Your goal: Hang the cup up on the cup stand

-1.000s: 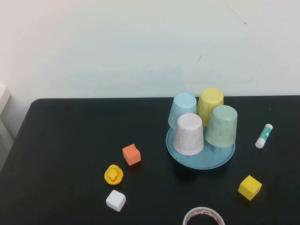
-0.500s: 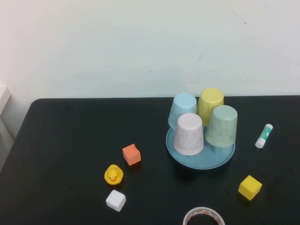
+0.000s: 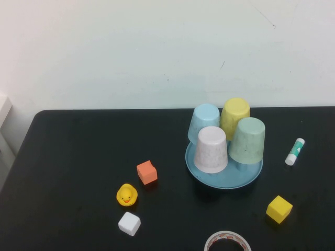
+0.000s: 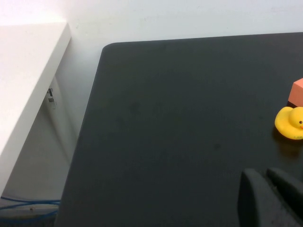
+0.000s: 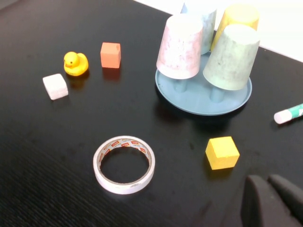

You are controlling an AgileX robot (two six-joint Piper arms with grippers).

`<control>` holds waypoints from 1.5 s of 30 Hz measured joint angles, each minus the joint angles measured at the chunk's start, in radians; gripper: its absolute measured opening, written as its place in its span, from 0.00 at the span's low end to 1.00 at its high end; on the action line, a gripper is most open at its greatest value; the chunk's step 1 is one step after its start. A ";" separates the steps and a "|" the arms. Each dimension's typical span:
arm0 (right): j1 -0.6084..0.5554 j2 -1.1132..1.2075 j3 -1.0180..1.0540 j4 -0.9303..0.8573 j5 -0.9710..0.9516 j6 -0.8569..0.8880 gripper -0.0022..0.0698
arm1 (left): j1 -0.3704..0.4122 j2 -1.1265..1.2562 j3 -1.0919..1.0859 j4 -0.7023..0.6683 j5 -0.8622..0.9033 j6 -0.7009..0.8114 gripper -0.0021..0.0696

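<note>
The cup [image 3: 247, 140] is pale mint green and is seen upside down on a peg of the cup stand [image 3: 224, 177], on the stand's right side in the high view. The cup stand is a round blue dish that is set on the black table [image 3: 78, 157], toward the right and back. Three more cups are hung upside down on it: a light blue cup [image 3: 203, 122] and a yellow cup [image 3: 234, 117] at the back, and a whitish-pink cup [image 3: 211, 149] at the front left, just beside the mint one.

No arm is seen in the high view. The left gripper [image 4: 272, 198] is shown only in the left wrist view, low over the left part of the table, near a yellow toy duck [image 4: 290, 123] and an orange block [image 4: 296, 92]. Its two dark fingers are seen pressed together with nothing between them. The cup is not seen in that view at all, so it is well apart from these jaws.

The right gripper [image 5: 274, 201] is shown in the right wrist view, held over the front right part of the table. Its fingers are together too, and nothing is held. A yellow block [image 5: 222, 152] is near them, and a roll of tape [image 5: 124, 164] is farther off. The cup [image 5: 231, 57] is seen beyond the yellow block, on the stand, well apart from the jaws.

A white block [image 3: 129, 223] and a glue stick [image 3: 294, 151] are also laid on the table.
</note>
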 joint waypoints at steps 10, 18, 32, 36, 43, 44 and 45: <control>-0.023 -0.038 0.000 0.000 0.000 0.000 0.03 | 0.000 0.000 0.000 0.000 0.000 0.000 0.03; -0.193 -0.174 0.000 -0.002 0.000 -0.007 0.03 | 0.000 0.000 0.000 0.001 0.000 0.000 0.03; -0.337 -0.237 0.030 0.007 -0.044 -0.015 0.03 | 0.000 0.000 0.000 0.001 0.000 0.000 0.03; -0.342 -0.237 0.151 -0.042 -0.190 -0.003 0.03 | 0.000 0.000 0.000 0.001 0.000 0.000 0.03; -0.383 -0.237 0.426 -0.145 -0.398 0.127 0.03 | 0.000 0.000 0.000 0.001 0.000 0.000 0.03; -0.387 -0.237 0.427 -0.166 -0.390 0.149 0.03 | 0.000 0.000 0.000 0.001 0.000 0.000 0.03; -0.387 -0.237 0.427 -0.182 -0.385 0.164 0.03 | 0.000 0.000 0.000 0.001 0.000 0.000 0.03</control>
